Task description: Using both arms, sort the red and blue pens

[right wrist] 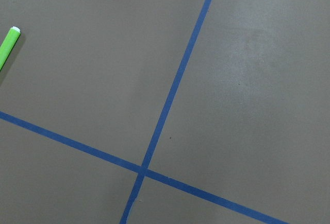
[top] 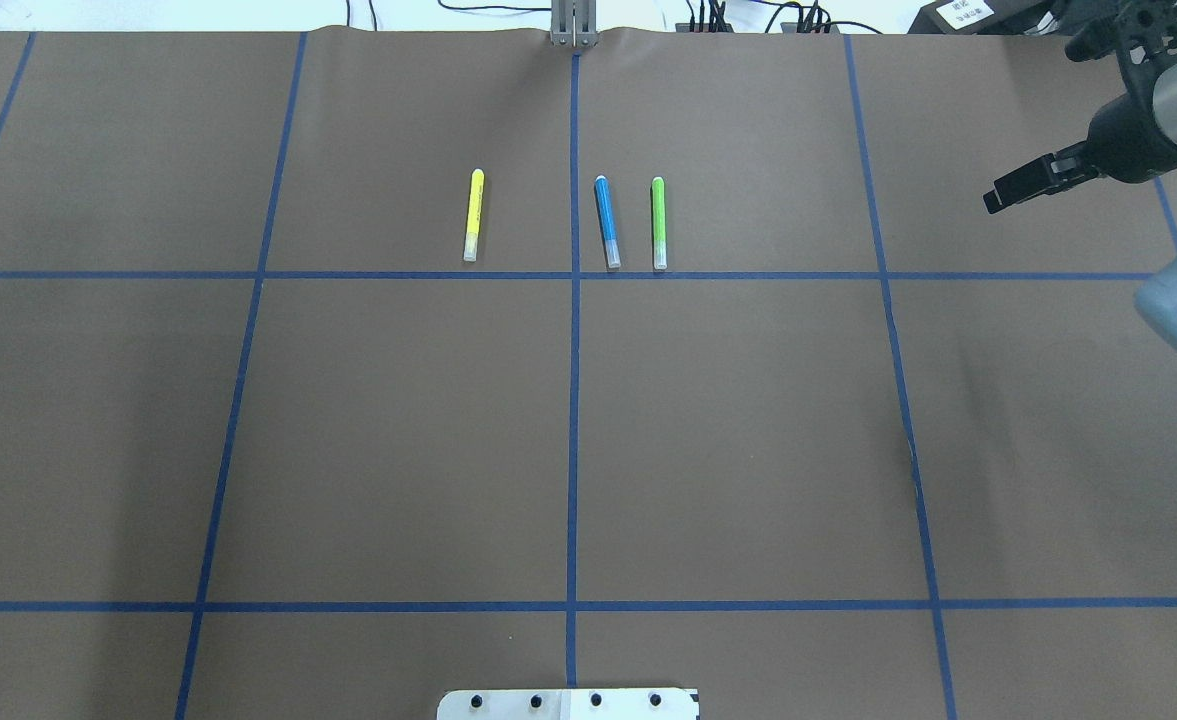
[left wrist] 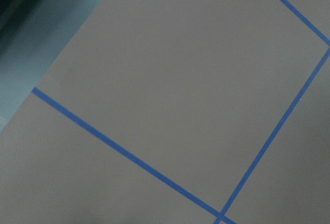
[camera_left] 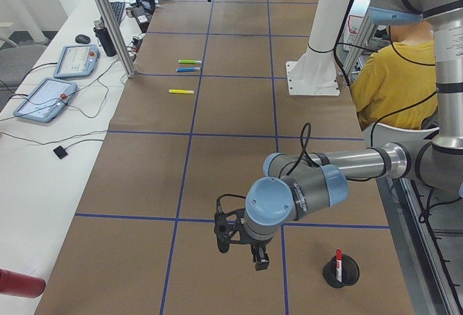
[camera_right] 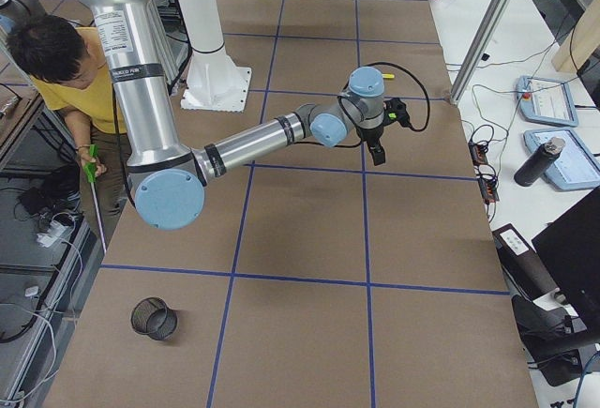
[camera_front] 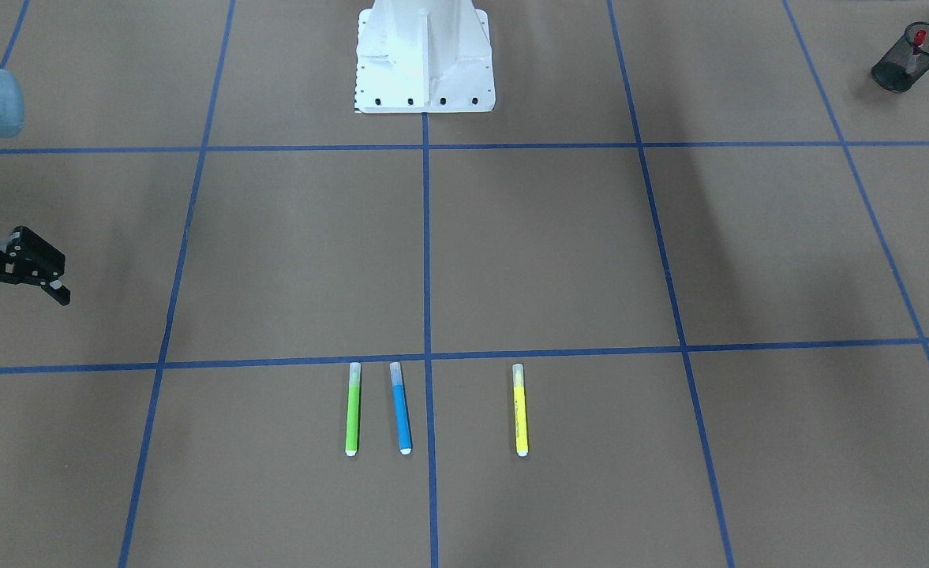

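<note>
From across the counter: finds the red pen already upright in a mesh cup at 1 o'clock. Leaves the blue pen flat at 6 o'clock, just beside a green marker, apart from a yellow marker. Catches the right hand at 9 o'clock, spread wide, holding nothing. From overhead: puts that hand at 2 o'clock, well clear of the row. From the left end: shows the left hand near the cup; cannot tell how far open. From the right end: reveals a second cup, seemingly empty. Roughly half done, by appearances; blue pen yet to be sorted.
</note>
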`<action>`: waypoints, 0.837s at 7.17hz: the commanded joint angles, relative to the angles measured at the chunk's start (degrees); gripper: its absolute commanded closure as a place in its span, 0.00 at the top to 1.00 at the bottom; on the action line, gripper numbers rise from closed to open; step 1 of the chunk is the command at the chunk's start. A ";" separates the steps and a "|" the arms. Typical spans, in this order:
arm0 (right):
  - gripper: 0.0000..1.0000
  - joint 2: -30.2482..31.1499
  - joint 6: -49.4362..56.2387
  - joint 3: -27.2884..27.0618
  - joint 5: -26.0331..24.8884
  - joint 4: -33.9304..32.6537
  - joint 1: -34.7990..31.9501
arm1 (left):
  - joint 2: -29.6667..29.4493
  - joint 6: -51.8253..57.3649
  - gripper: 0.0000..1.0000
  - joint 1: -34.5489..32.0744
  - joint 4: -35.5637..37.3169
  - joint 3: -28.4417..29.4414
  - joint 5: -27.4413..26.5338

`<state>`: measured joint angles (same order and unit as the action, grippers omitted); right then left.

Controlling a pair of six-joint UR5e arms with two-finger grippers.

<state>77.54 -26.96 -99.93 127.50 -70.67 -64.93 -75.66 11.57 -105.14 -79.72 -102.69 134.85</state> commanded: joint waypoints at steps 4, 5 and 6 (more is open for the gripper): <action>1.00 -6.41 -13.68 0.08 -0.58 -0.87 6.62 | -8.09 -0.49 1.00 14.26 -2.89 -0.76 0.33; 1.00 -9.31 -18.26 1.39 -3.72 -0.96 9.97 | -8.44 -0.49 1.00 14.26 -2.90 -0.85 0.41; 1.00 -13.60 -20.48 3.66 -6.27 -4.35 12.26 | -8.45 -0.41 1.00 14.26 -2.98 -0.94 0.41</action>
<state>68.75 -43.20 -98.51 124.38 -72.29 -56.16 -83.82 11.09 -91.02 -82.62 -103.53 135.22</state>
